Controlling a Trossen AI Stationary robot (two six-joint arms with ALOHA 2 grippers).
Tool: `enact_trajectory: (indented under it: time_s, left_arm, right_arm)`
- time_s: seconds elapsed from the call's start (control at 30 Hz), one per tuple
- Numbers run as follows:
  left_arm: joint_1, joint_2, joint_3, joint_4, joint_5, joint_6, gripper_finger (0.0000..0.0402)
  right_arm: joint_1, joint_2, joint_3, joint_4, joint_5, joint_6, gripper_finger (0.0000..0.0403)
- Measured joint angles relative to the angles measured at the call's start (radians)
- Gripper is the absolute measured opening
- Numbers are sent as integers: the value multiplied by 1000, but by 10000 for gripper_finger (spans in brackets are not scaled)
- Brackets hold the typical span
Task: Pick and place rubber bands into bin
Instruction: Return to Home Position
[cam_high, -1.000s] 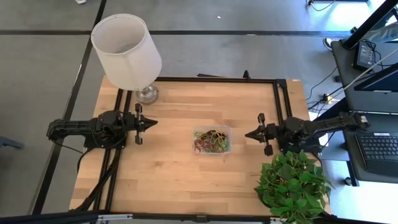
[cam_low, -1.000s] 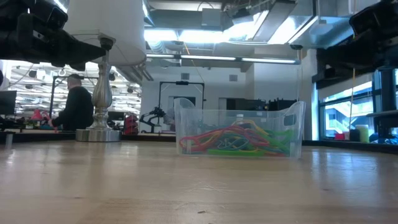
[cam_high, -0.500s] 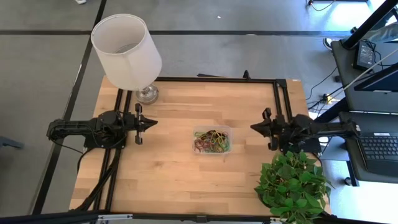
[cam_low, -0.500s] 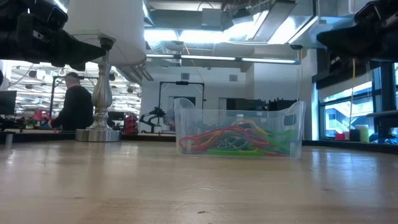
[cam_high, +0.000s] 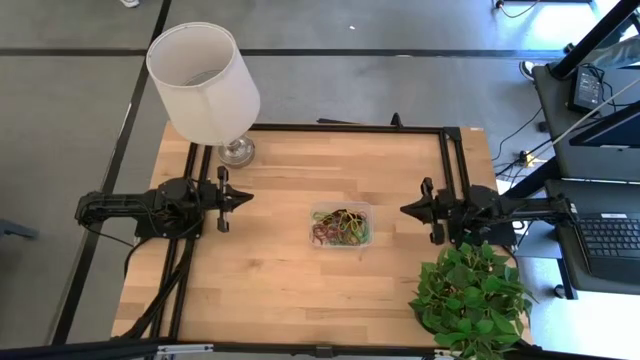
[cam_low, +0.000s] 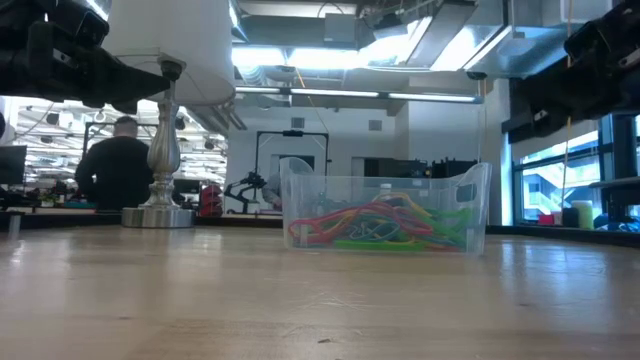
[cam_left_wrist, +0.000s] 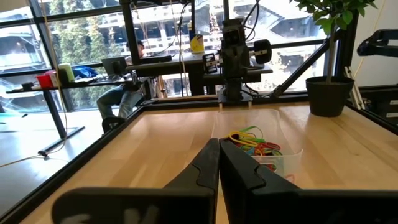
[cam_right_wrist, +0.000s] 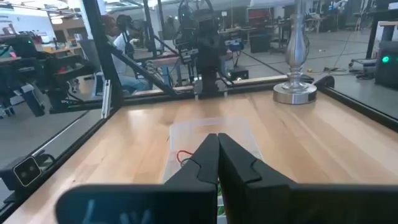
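Observation:
The bin (cam_high: 340, 225), a small clear tub, stands on its bottom at the middle of the wooden table. The rubber bands (cam_high: 342, 226) lie inside it in a tangle of red, green, yellow and black; they also show through the bin's wall (cam_low: 375, 228). My left gripper (cam_high: 248, 198) hovers shut and level at the table's left side, pointing at the bin (cam_left_wrist: 273, 149). My right gripper (cam_high: 403, 210) hovers shut and level at the right side, pointing at the bin (cam_right_wrist: 211, 134) from the other way. Both grippers hold nothing.
A lamp with a white shade (cam_high: 203, 70) stands on its silver base (cam_high: 237, 150) at the far left. A potted plant (cam_high: 470, 295) fills the near right corner. Black frame rails (cam_high: 445, 160) run along the table's edges. A person (cam_low: 115, 175) sits in the room beyond.
My right arm has drawn back slightly at the table's right edge, and its gripper has rolled a little about its own line. It stays shut. The bin and the bands have kept still.

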Motion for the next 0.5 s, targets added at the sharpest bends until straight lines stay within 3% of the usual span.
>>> enact_trajectory:
  time_s: [0.5]
  left_arm:
    - [0, 0, 0, 0, -2, 0, 4]
  right_arm:
    - [0, 0, 0, 2, 0, 0, 5]
